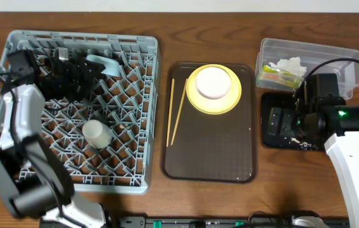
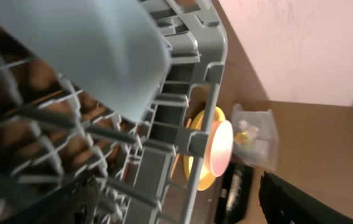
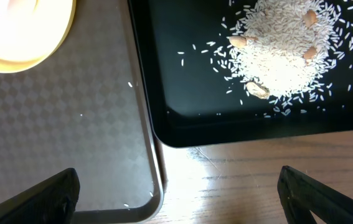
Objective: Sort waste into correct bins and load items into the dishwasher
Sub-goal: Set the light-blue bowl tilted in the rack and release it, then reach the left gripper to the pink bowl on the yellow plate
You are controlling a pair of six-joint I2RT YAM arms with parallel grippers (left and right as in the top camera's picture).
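The grey dish rack point(image 1: 142, 114) fills the left of the table. A light blue bowl point(image 1: 105, 63) point(image 2: 89, 50) leans among its pegs at the back. My left gripper point(image 1: 85, 68) point(image 2: 182, 208) is open just short of the bowl and holds nothing. The yellow plate point(image 1: 230, 101) point(image 3: 39, 50) carries the small cream-white bowl point(image 1: 213, 82) point(image 2: 221, 148), with chopsticks point(image 1: 178, 113) beside it. My right gripper point(image 1: 280, 123) point(image 3: 179, 202) hangs open over the near corner of the black tray point(image 1: 274, 136) point(image 3: 182, 74), which holds rice scraps point(image 3: 282, 50). The clear tub point(image 1: 350, 66) holds the wrapper point(image 1: 274, 77) and tissue point(image 1: 291, 64).
The brown serving tray point(image 1: 211, 152) point(image 3: 70, 124) lies between the rack and the black tray, nearly touching the latter. A white cup point(image 1: 95, 133) lies in the rack's middle. Bare wooden table point(image 3: 238, 180) shows under my right gripper.
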